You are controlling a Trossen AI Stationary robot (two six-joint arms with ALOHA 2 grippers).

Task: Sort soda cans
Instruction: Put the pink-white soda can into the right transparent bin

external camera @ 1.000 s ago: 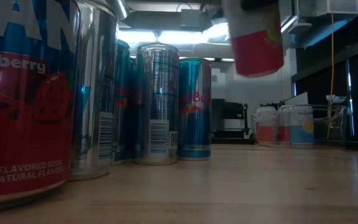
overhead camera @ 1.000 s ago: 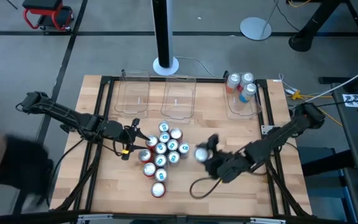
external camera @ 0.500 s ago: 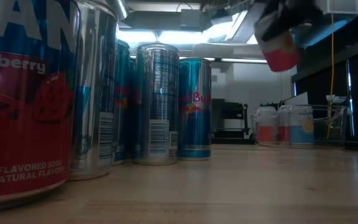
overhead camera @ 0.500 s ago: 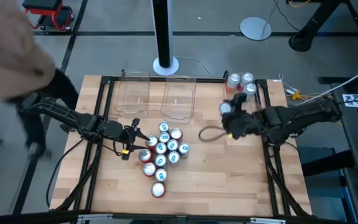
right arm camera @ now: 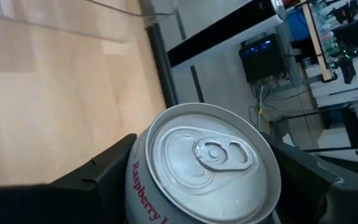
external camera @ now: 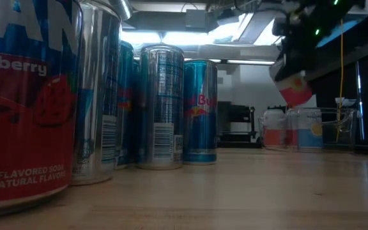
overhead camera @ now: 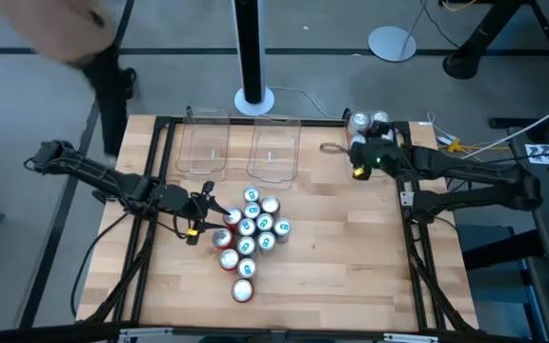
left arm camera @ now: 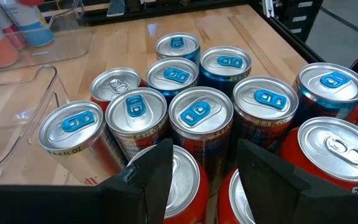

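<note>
High view: right gripper (overhead camera: 362,157) pinches a raspberry soda can (right arm camera: 204,165) over the right bin (overhead camera: 396,164), ready to drop it in (left gripper (overhead camera: 201,211) waits half-spread beside the can cluster (overhead camera: 248,233)).

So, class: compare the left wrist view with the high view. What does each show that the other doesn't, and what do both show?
Only the left wrist view: the can tops close up, blue tabs on most, and the left claw open just short of the cluster of cans. Only the high view: the right claw over the right bin and the two empty bins. Both: the cluster on the wooden table.
</note>
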